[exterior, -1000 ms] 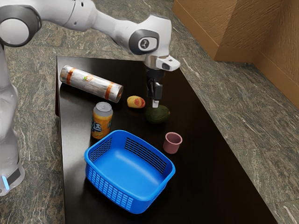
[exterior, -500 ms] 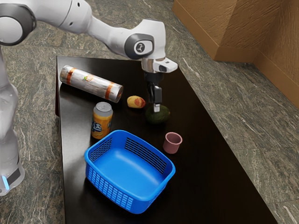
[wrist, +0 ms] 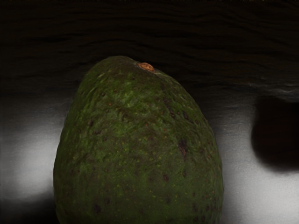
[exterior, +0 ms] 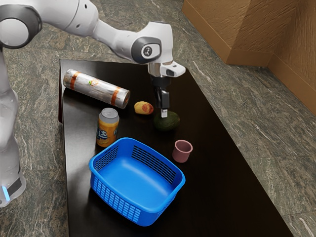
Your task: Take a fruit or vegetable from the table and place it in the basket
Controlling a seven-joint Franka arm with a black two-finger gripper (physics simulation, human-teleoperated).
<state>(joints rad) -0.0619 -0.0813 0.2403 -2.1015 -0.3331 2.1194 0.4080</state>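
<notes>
The gripper has been lowered to the avocado, basket at exterior-view seven o'clock; a grasp seems near, though closure cannot be told.

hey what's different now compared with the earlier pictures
The gripper has come down slightly and shifted a little toward the exterior view's left, at the avocado. Nothing has been lifted. The avocado, basket, can and cup stayed put.
</notes>
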